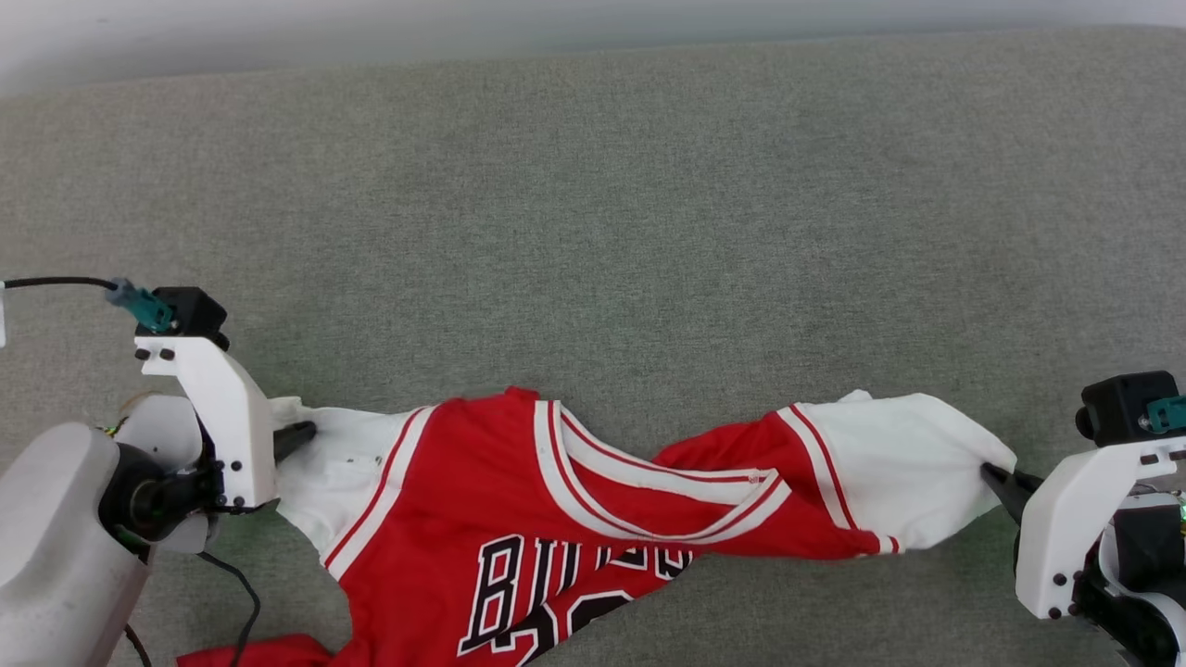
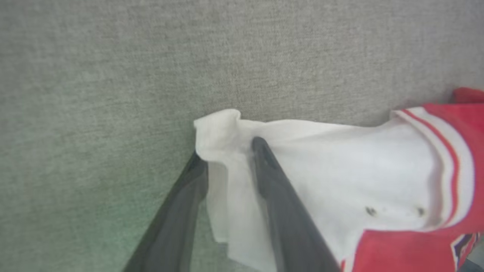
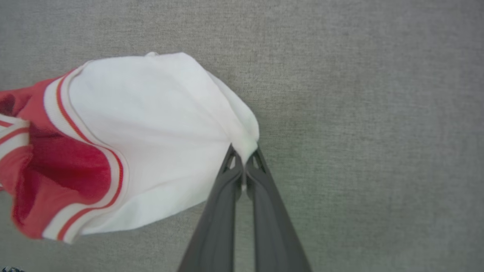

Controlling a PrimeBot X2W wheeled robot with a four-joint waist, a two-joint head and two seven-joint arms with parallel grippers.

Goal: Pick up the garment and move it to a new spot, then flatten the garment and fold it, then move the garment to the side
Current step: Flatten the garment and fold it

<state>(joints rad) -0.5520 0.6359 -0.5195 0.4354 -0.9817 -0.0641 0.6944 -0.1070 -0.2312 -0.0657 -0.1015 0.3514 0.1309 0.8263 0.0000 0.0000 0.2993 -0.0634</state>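
The shirt (image 1: 556,519) lies stretched across the grey tabletop (image 1: 593,185), with open room beyond. The right gripper (image 3: 244,151) has its jaws pinching one white sleeve. The left wrist view shows the left gripper (image 2: 227,149) with jaws apart, straddling the other sleeve's edge.

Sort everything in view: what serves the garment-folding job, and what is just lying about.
Job: red jersey shirt with white sleeves and striped trim; left fingers, apart around one sleeve's edge; right fingers, pinching the other sleeve.
Lying about: grey-green woven cloth surface; thin black cable.
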